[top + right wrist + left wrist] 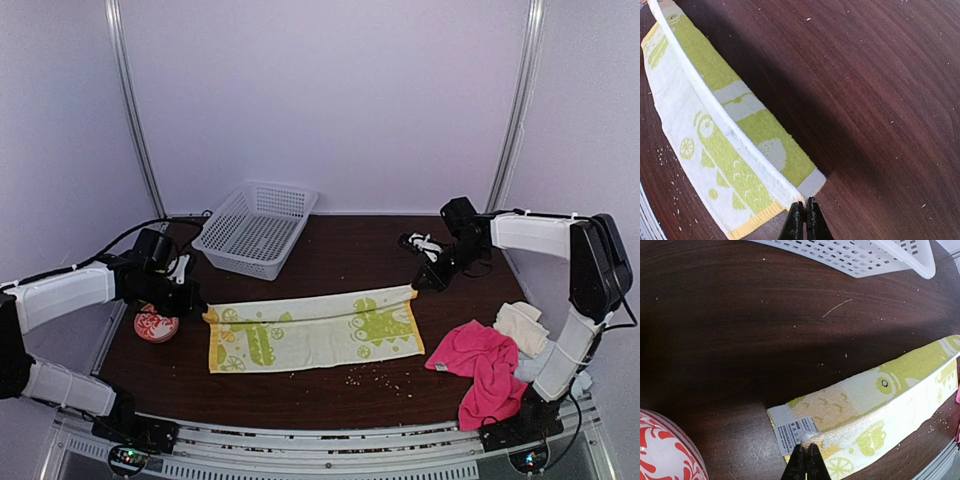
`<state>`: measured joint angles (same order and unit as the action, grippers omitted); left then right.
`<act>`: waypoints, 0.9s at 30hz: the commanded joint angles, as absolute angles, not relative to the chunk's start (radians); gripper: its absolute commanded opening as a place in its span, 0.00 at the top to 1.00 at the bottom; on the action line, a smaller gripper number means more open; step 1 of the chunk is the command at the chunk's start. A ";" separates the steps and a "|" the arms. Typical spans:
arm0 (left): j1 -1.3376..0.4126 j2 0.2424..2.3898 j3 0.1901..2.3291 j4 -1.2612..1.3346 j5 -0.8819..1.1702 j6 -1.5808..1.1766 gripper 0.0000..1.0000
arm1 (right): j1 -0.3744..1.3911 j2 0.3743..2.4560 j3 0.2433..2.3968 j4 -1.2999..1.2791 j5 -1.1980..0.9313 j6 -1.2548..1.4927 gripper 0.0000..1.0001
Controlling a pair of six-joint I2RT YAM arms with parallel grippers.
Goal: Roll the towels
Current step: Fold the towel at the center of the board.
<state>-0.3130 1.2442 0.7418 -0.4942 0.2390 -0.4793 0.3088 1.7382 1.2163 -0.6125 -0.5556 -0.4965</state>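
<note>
while pinched at both corners, nubby lime-yellow towel (313, 331) stretches long

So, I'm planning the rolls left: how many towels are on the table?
4: lime-yellow towel spread at centre, pink towel bunched at right, cream and light blue towels just beside it. More may hide behind the right arm.

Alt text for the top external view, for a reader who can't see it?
Both tools pinch the far corners of a lime-yellow towel spread across a dark table: left tool at its left end, right tool at its right. A white basket sits behind; a pink towel and cream towel lie at the right.
</note>
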 commanded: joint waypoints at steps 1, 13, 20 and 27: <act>-0.307 1.214 0.741 -0.555 0.224 -0.475 1.00 | 0.305 1.666 1.164 -0.659 -0.560 -0.564 1.00; -0.306 1.234 0.709 -0.588 0.246 -0.480 1.00 | 0.327 1.607 1.032 -0.656 -0.577 -0.613 1.00; -0.319 1.266 0.709 -0.630 0.260 -0.479 1.00 | 0.345 1.586 1.006 -0.680 -0.563 -0.655 1.00; -0.351 1.294 0.707 -0.657 0.258 -0.483 1.00 | 0.375 1.549 0.961 -0.694 -0.547 -0.689 1.00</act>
<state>-0.3374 1.2770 0.7155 -0.6273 0.2672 -0.4805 0.3588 1.5867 0.9859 -0.6647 -0.5816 -0.6552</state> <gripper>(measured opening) 0.003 0.007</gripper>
